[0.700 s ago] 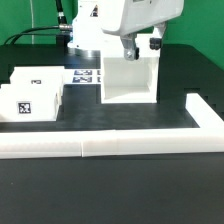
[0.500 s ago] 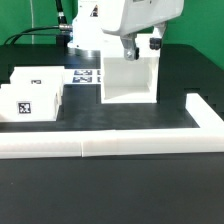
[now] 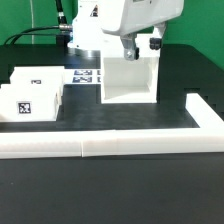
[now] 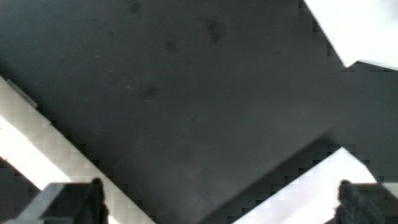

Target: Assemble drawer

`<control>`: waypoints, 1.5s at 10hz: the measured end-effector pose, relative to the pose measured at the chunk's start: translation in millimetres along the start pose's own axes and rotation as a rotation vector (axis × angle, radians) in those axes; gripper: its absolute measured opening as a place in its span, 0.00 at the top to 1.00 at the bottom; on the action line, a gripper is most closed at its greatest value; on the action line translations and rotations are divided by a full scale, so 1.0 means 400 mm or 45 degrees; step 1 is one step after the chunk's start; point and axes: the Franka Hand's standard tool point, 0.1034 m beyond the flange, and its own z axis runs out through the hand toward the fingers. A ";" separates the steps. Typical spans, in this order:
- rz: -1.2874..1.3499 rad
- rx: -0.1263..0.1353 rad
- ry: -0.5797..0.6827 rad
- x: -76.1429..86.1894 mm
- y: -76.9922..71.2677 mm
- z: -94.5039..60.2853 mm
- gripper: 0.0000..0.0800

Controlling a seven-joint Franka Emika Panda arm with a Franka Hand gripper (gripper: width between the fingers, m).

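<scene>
Drawer housing [image 3: 128,85] behind the arm's downward, wide-spread pincer [image 3: 140,46]

No visible change since a moment ago.

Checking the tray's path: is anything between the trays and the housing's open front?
Nothing visible stands there: bare table separates the trays from the housing; the marker board lies flat, farther back.

End effector [image 4: 217,205] downward, fingers [image 4: 71,203] wide apart, empty.
</scene>
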 end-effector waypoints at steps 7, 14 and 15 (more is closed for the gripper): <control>0.398 -0.004 -0.032 -0.035 -0.128 -0.052 0.19; 0.914 -0.044 -0.026 -0.080 -0.247 -0.074 0.19; 0.964 -0.012 -0.012 -0.095 -0.261 -0.071 0.19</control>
